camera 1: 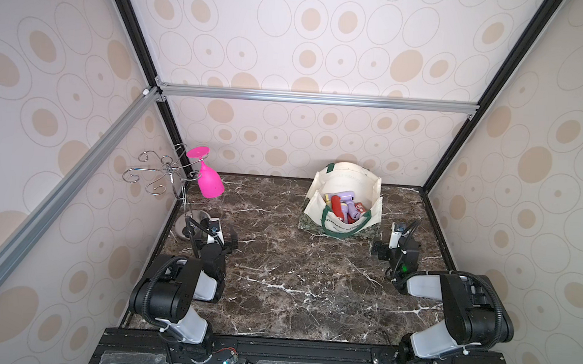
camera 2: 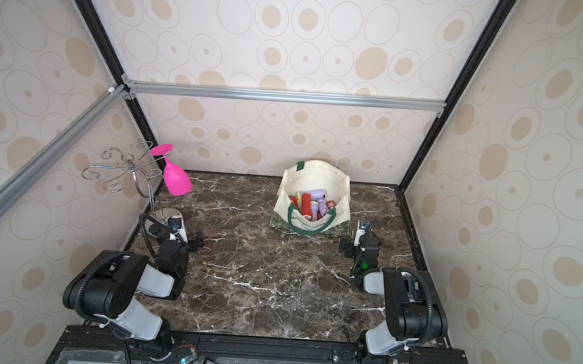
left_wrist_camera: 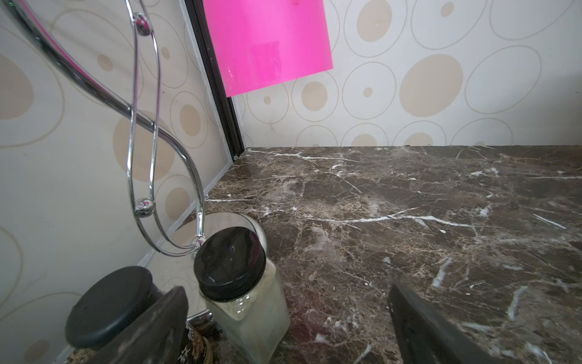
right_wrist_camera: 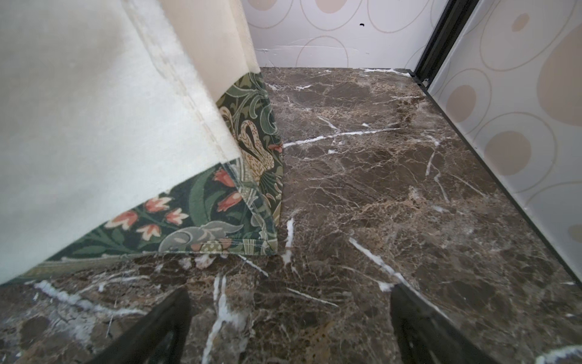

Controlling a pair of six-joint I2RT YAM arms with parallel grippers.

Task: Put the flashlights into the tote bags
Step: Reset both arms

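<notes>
Several flashlights (camera 1: 336,204) half-hidden inside tote bag (camera 1: 344,178)

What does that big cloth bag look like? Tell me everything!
The tote bag is cream cloth with dark green handles, green lettering and a flowery green band round its bottom. It stands upright, mouth open, on the marble table near the back wall. Red and lilac flashlights lie piled inside it.

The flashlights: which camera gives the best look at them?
Both top views look down into the open tote bag and show the flashlights piled inside, red and lilac. The right wrist view shows only the bag's cream cloth and patterned bottom band, no flashlights. The left wrist view shows neither.
</notes>
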